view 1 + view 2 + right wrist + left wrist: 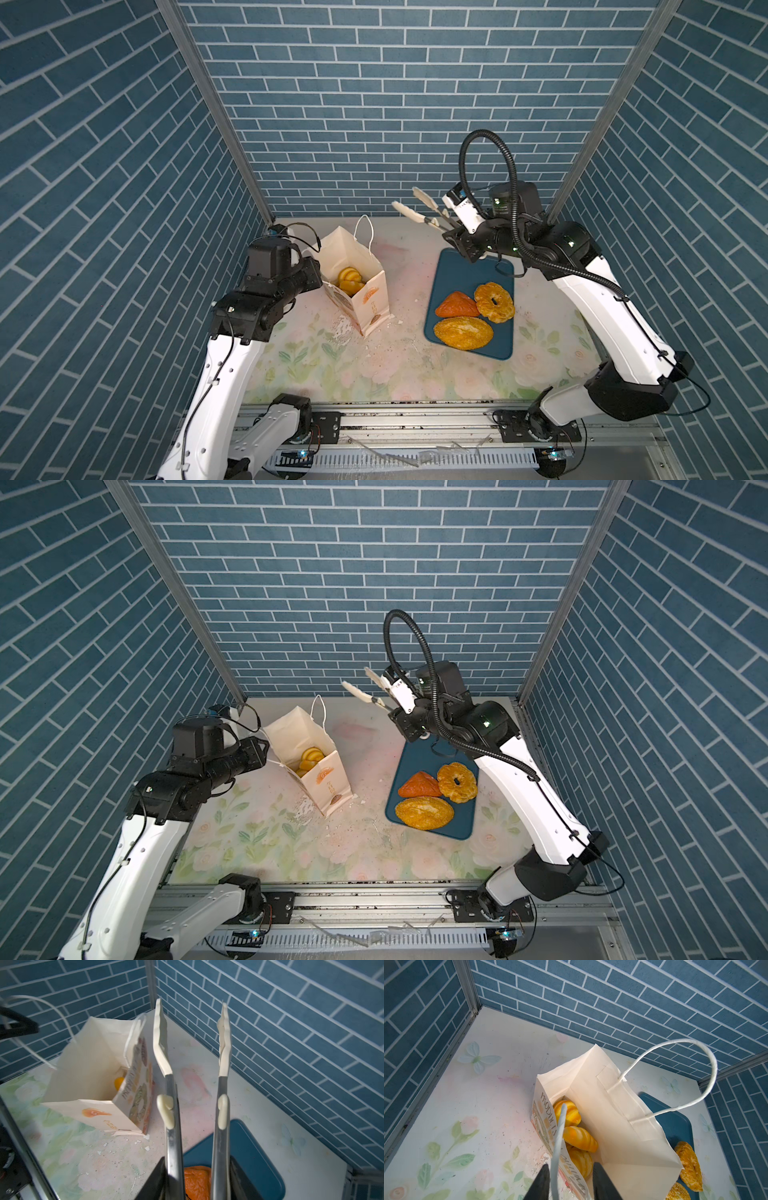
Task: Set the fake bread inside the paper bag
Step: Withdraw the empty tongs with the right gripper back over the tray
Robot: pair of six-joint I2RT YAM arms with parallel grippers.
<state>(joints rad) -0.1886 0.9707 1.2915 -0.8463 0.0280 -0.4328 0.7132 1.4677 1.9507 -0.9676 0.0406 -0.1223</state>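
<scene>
The cream paper bag (371,296) stands open at the table's middle left, with yellow buns (349,279) inside; the left wrist view shows three buns (580,1138) in it. My left gripper (571,1165) is at the bag's rim, jaws apart, with the printed wall and a cord handle (557,1147) loose between them. On the blue tray (473,266) lie a reddish triangle (456,305), a ring (494,301) and a seeded oval loaf (463,332). My right gripper (197,1160) is shut on metal tongs (173,1126), raised above the tray's far end. The tongs' cream tips (404,206) are spread and empty.
White flakes and crumbs (345,336) lie on the floral tabletop in front of the bag. Blue brick walls close in the back and both sides. A metal rail (415,419) runs along the front edge. The bag's far handle (365,228) sticks up.
</scene>
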